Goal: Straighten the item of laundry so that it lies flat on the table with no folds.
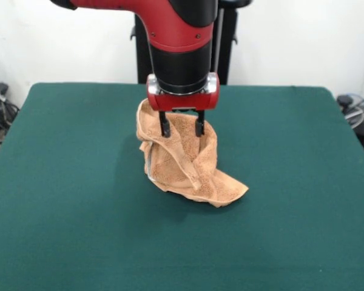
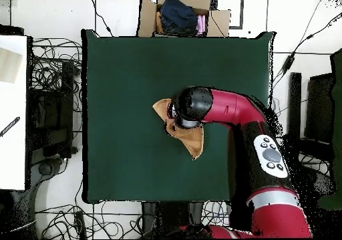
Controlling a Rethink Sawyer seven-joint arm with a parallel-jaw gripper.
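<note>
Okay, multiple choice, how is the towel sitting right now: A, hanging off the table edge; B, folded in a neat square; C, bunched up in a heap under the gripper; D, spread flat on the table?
C: the towel lies crumpled in a heap on the table, under the gripper.

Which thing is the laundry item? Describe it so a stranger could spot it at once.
Start at the big dark green table. Near its middle, below the red arm's end effector, an orange-tan terry towel lies bunched on the cloth. It is the only thing on the table, soft and crumpled.
</note>
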